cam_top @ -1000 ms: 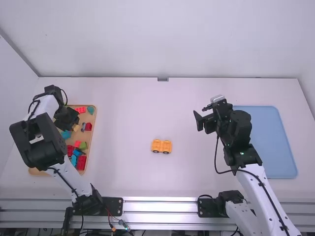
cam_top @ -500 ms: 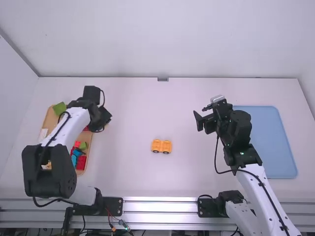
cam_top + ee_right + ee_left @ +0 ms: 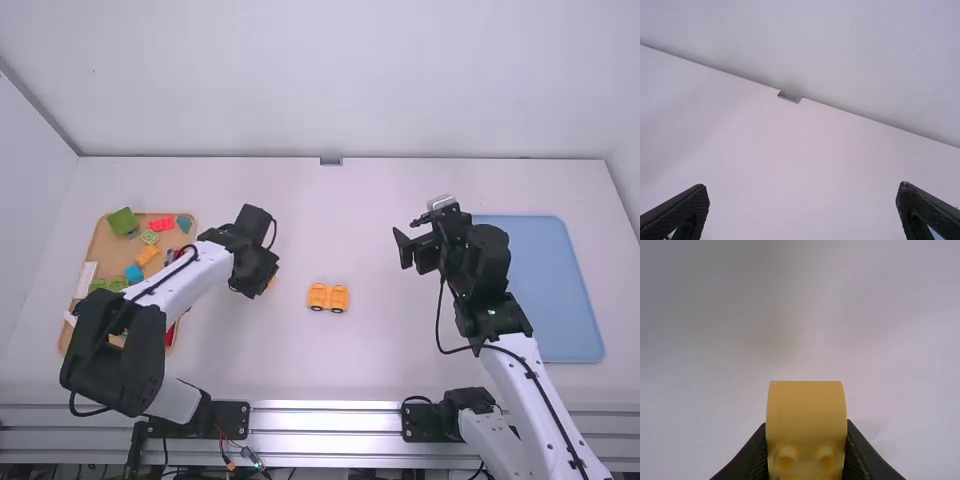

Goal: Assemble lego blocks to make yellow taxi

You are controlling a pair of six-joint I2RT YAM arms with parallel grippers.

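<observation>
Just left of the wheeled orange-yellow piece (image 3: 328, 297), my left gripper (image 3: 268, 284) is over the table, with a bit of yellow block (image 3: 274, 282) showing at its tip. In the left wrist view that gripper (image 3: 806, 432) is shut on the yellow block (image 3: 806, 410), whose two round studs face the camera. The wheeled piece lies on the table's middle with two dark wheels along its near side. My right gripper (image 3: 409, 236) is right of the middle, before the blue tray; in the right wrist view the gripper (image 3: 802, 200) stands open, its fingers wide apart with nothing between.
At the far left a wooden tray (image 3: 100, 245) holds several loose blocks, green, red, blue and yellow; the left arm crosses over it. The blue tray (image 3: 550, 290) lies at the right, partly behind the right arm. A wall rises along the table's back edge.
My left gripper has swung right from over the wooden tray to near the wheeled piece, with a yellow block in it. More of the tray's blocks show. The right arm has kept still.
</observation>
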